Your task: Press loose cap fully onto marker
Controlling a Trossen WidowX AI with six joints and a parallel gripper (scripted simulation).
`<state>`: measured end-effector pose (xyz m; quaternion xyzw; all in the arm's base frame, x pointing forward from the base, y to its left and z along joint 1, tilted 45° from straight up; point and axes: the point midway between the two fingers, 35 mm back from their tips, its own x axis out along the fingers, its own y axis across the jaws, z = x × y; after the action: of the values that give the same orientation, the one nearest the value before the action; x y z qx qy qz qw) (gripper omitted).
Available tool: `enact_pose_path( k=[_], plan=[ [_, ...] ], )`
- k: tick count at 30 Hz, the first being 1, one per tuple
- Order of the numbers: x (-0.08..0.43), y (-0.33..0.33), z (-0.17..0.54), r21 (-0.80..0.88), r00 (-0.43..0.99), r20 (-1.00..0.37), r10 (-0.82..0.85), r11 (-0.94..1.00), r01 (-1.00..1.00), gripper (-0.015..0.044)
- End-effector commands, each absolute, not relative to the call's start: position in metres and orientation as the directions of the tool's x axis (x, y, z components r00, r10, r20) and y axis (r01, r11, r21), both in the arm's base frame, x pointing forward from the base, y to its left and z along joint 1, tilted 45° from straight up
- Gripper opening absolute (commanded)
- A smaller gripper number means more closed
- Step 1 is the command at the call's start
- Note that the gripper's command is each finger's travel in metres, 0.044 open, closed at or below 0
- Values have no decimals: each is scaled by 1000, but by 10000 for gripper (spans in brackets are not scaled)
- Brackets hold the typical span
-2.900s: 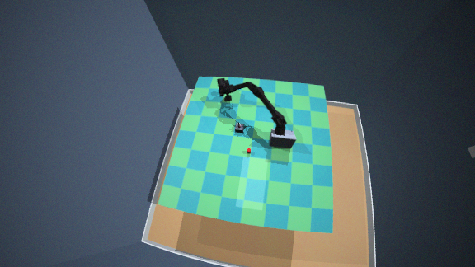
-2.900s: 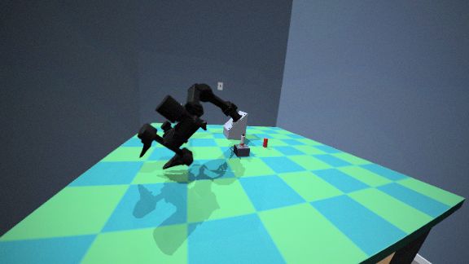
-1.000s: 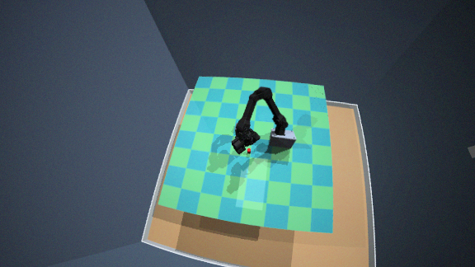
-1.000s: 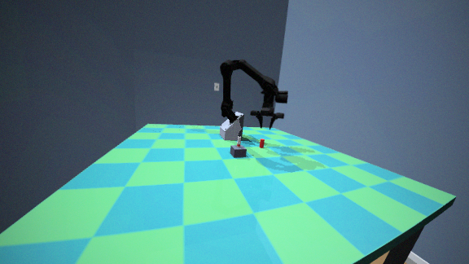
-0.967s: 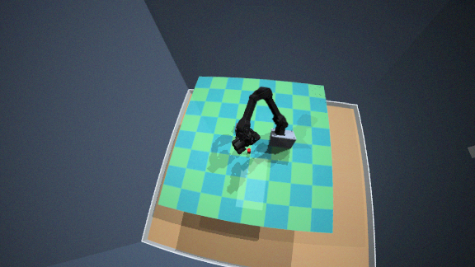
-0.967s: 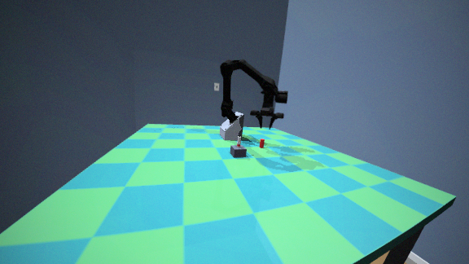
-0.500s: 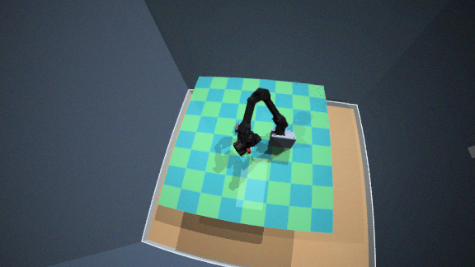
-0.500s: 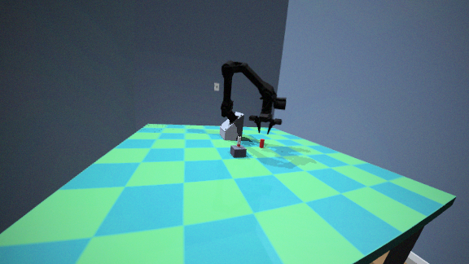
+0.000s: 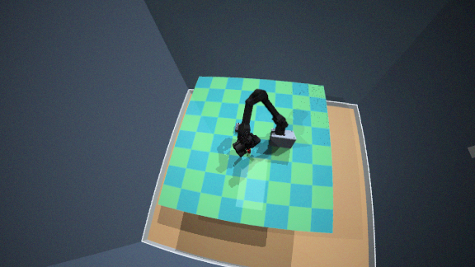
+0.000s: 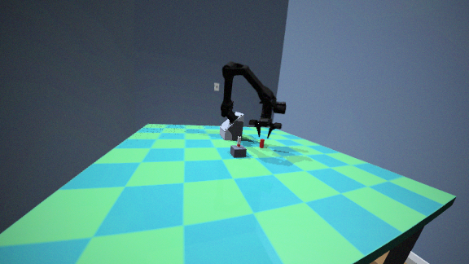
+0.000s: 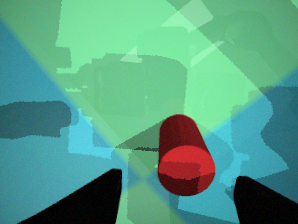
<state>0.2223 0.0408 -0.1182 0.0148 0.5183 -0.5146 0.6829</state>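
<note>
Two black fingers hang spread and empty above the red cap [image 11: 186, 163], the gripper [image 10: 265, 133] poised to straddle it. Cap stands upright on the table [image 10: 203, 191], apart from the marker [image 10: 238, 141] seated uncapped in its holder block [image 10: 238, 151].

— What colours does the desk [image 10: 212, 195] carry?
— A checkerboard of green and turquoise squares, with tan wood showing at its edge.
— And the small things on it?
— The cap [image 11: 185, 155] is solid red. The holder block [image 10: 238, 151] is dark grey. The arm [image 10: 244, 81] and pincer [image 10: 265, 133] are black; the arm's base [image 10: 231, 129] is light grey.
</note>
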Motion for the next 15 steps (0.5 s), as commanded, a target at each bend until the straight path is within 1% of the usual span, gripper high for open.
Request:
enact_pose_path(
  k=[1, 15],
  plan=[
    [220, 34, -124, -521, -70, -718, -692, 469, 714, 233],
    [218, 18, -139, -521, -69, -718, -693, 468, 714, 233]
  ],
)
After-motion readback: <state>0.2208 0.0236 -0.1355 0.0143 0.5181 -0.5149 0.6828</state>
